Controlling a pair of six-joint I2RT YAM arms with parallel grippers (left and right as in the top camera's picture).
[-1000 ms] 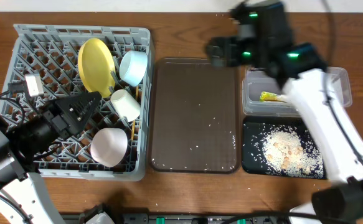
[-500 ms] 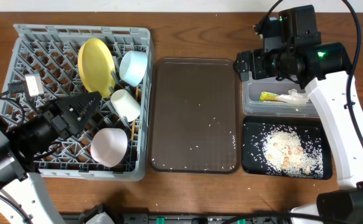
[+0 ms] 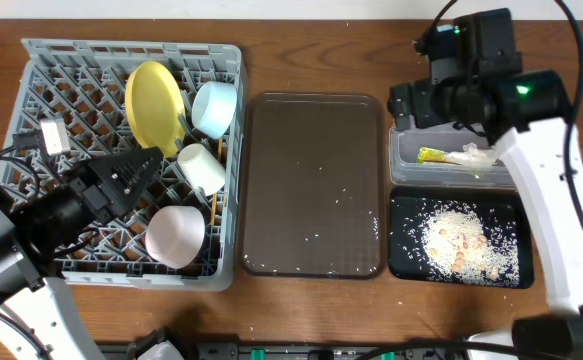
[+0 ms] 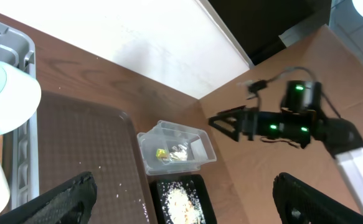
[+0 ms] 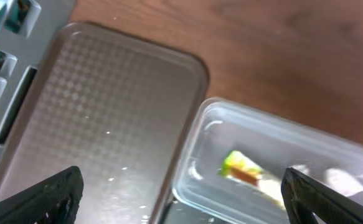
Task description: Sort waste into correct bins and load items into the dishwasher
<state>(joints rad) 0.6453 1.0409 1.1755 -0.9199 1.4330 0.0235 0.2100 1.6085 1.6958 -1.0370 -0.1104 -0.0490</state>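
On brown tray [image 3: 301,140], stray rice crumbs [image 3: 343,196] prob loose, light, unpinchable; left pincer [image 3: 143,178] & right pincer [image 3: 403,105] open, empty, so grip tray rim & tip.

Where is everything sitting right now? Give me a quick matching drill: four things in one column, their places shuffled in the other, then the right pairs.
Things
1. yellow plate
2. snack wrapper
3. rice crumbs
4. brown tray

Places
A. in the black tray
B. standing on edge in the grey dish rack
C. in the clear tub
D. on the table between the rack and the two bins

Pairs: 1-B, 2-C, 3-A, 4-D
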